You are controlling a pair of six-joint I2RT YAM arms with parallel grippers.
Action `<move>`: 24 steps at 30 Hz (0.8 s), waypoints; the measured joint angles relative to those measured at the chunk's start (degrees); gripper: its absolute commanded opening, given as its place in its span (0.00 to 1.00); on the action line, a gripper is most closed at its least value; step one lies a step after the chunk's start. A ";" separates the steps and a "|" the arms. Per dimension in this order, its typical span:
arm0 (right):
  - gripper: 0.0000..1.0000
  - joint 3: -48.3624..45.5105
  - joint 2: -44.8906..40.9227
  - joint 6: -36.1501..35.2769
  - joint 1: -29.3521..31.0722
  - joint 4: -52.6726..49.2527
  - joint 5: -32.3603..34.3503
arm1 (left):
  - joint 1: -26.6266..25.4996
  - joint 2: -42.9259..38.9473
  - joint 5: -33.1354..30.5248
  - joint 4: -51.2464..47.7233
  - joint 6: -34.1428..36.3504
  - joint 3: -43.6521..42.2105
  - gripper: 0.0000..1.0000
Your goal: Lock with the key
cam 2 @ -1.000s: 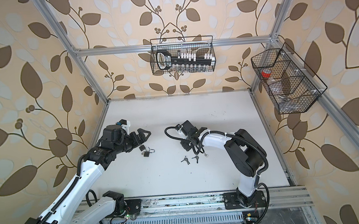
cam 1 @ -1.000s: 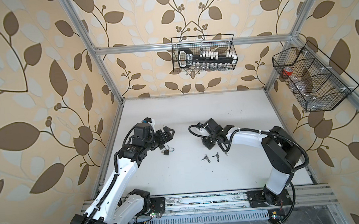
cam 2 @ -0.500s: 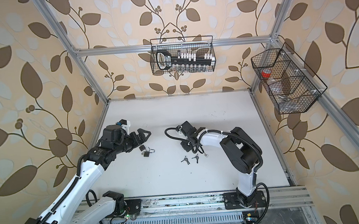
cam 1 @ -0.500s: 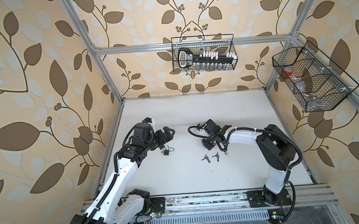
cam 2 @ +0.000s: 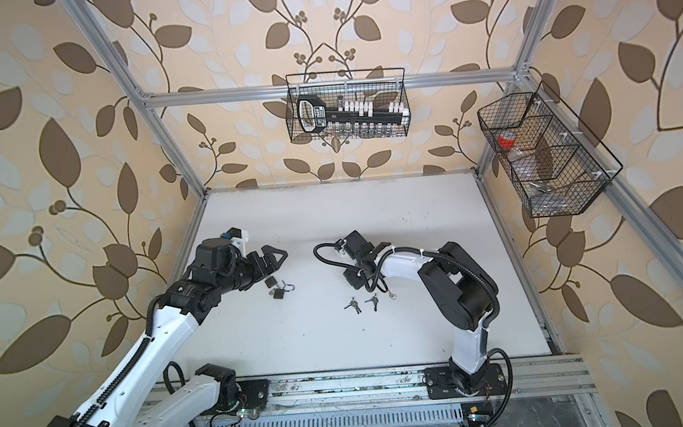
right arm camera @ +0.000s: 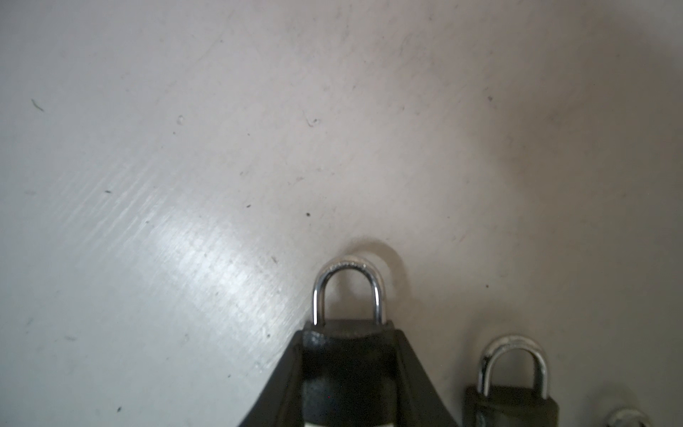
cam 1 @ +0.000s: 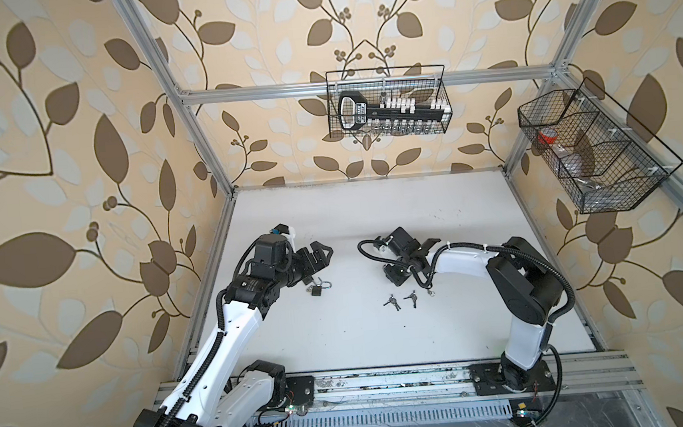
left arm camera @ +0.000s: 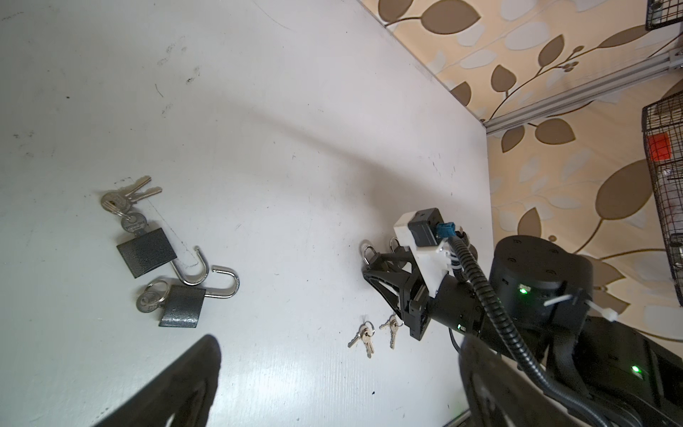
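My left gripper (cam 1: pixel 321 254) stands wide open and empty, left of centre in a top view, just above two unlocked padlocks. In the left wrist view they lie close together at the left of the frame. The upper padlock (left arm camera: pixel 146 251) and the lower padlock (left arm camera: pixel 183 307) each have the shackle swung out and a key (left arm camera: pixel 133 223) in the base. My right gripper (right arm camera: pixel 349 334) is clamped on a closed padlock (right arm camera: pixel 347 292) at the lower middle of the right wrist view. I judge these small, dense and rigid. The chrome shackle looks slippery, so I'd pinch the flat textured body and then press the shackle home.
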 measured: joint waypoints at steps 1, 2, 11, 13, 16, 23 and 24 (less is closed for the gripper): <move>0.34 0.00 -0.02 0.04 0.00 0.00 0.00 | 0.00 -0.02 0.02 -0.02 0.00 0.00 0.99; 0.36 0.00 0.00 0.07 0.00 0.00 0.00 | 0.00 -0.04 0.04 -0.02 0.00 0.00 0.99; 0.42 0.00 0.00 0.20 0.00 0.02 0.02 | 0.00 -0.31 0.24 -0.11 0.00 0.00 0.99; 0.42 0.00 0.00 0.20 0.00 0.04 0.02 | 0.00 -0.31 0.48 -0.13 0.00 0.00 0.99; 0.42 0.00 -0.04 0.20 0.00 0.07 0.02 | 0.00 -0.31 0.94 -0.15 -0.02 0.00 0.99; 0.45 -3.89 -9.03 -1.01 0.92 4.68 0.02 | 0.39 -0.31 1.38 1.14 -0.94 -1.33 0.99; 0.46 -4.68 -11.08 -1.57 1.79 6.21 -0.17 | 0.55 -0.31 1.40 1.46 -1.36 -1.92 0.99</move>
